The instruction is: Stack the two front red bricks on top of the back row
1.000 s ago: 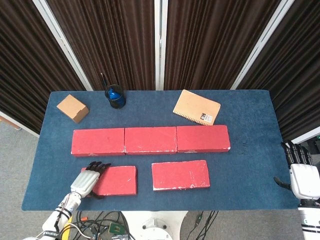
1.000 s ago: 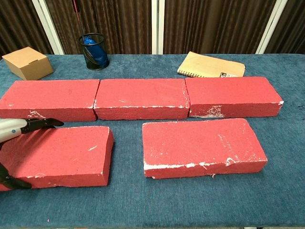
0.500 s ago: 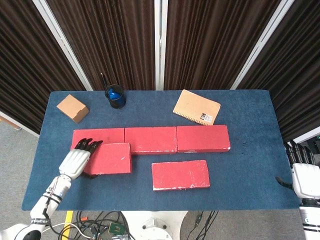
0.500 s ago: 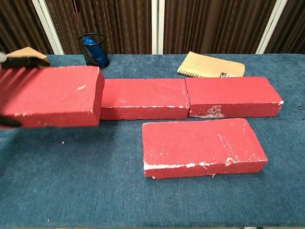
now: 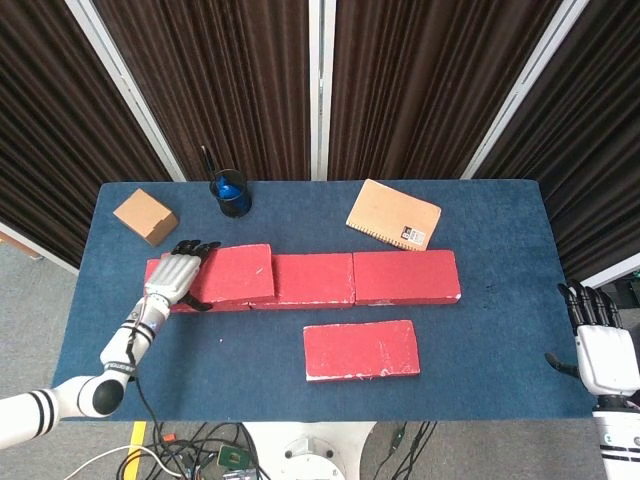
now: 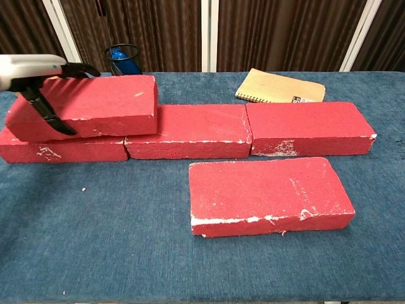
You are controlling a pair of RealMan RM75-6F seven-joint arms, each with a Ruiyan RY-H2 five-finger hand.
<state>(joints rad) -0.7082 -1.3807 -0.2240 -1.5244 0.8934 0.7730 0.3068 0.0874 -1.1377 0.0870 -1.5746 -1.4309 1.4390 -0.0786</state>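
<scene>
Brick one (image 5: 233,274) of the front pair sat atop the back row (image 5: 350,279), over its left end, grasped at its left edge by the left hand (image 5: 176,274). Brick two (image 5: 361,350) lay on the blue table (image 5: 500,330) just in front of that row. Far right of the row, the right hand (image 5: 604,352) hung released, fingers apart.

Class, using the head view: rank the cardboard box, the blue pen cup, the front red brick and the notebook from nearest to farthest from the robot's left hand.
1. Cardboard box, behind the left hand, back left corner.
2. Blue pen cup, back, left of centre.
3. Front red brick, front centre.
4. Notebook, back right.
</scene>
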